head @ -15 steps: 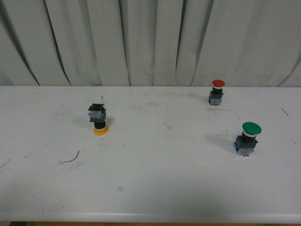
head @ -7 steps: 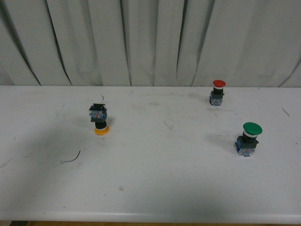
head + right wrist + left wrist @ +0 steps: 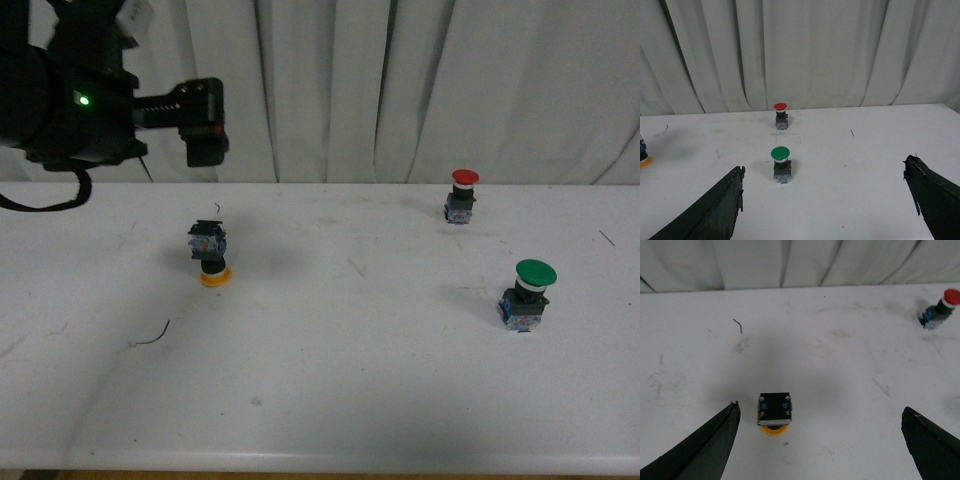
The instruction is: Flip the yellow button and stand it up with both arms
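The yellow button (image 3: pixel 209 254) stands upside down on the white table (image 3: pixel 330 390), yellow cap down and blue-and-black block up. It also shows in the left wrist view (image 3: pixel 774 411) and at the edge of the right wrist view (image 3: pixel 644 156). My left arm (image 3: pixel 70 100), with a green light and a red block, hangs high at the upper left, above and behind the button. My left gripper (image 3: pixel 820 412) is open, and the button lies between its fingers, nearer one finger (image 3: pixel 705 450). My right gripper (image 3: pixel 825 172) is open and empty, far from the button.
A green-capped switch (image 3: pixel 527 293) stands upright at the right, seen also in the right wrist view (image 3: pixel 781 164). A red-capped switch (image 3: pixel 461 195) stands at the back right, seen also in the wrist views (image 3: pixel 781 115) (image 3: pixel 940 307). A thin wire scrap (image 3: pixel 150 338) lies left of centre. Grey curtain behind.
My left arm has come into the front view at the upper left; earlier no arm showed there. The three switches have not moved.
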Controlling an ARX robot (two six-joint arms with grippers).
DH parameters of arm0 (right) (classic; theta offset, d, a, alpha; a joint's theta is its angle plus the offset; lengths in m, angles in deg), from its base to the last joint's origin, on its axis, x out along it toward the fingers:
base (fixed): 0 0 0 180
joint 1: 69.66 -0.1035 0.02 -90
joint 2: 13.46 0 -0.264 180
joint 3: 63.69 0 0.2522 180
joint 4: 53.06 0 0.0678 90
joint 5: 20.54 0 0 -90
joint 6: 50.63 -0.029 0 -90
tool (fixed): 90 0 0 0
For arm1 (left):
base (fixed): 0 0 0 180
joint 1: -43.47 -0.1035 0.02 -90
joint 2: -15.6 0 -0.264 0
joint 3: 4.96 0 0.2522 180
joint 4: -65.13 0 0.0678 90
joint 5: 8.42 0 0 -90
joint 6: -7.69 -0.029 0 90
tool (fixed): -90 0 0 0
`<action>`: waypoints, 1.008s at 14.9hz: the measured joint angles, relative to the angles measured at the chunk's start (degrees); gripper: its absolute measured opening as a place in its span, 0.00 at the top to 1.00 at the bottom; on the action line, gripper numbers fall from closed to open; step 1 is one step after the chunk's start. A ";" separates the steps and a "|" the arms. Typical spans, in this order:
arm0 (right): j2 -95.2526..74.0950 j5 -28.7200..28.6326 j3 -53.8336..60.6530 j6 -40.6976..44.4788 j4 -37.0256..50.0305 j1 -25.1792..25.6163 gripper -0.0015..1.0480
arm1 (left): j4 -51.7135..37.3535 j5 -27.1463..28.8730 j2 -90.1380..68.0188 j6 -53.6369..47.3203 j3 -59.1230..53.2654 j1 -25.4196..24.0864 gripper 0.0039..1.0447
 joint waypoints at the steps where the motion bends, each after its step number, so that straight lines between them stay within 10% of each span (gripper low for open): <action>1: 0.00 0.00 0.00 0.00 0.02 0.00 0.06 | 0.66 -0.72 -2.60 -1.31 1.77 0.35 0.06; 15: 0.00 0.00 0.00 0.00 0.02 0.00 0.06 | 16.83 1.09 -20.94 -3.82 21.81 -2.51 0.06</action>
